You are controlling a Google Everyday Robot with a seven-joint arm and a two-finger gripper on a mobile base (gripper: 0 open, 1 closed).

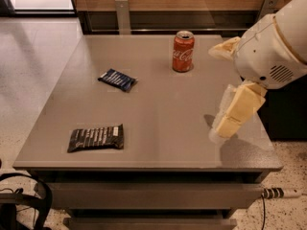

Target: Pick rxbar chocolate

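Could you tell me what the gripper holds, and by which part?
Nothing: the gripper hangs over the table near its right edge; the rxbar chocolate lies apart.

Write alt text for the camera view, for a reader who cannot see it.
The robot's gripper hangs above the grey table, at right, far from the rxbar chocolate lying front left; a blue bar and soda can sit behind.
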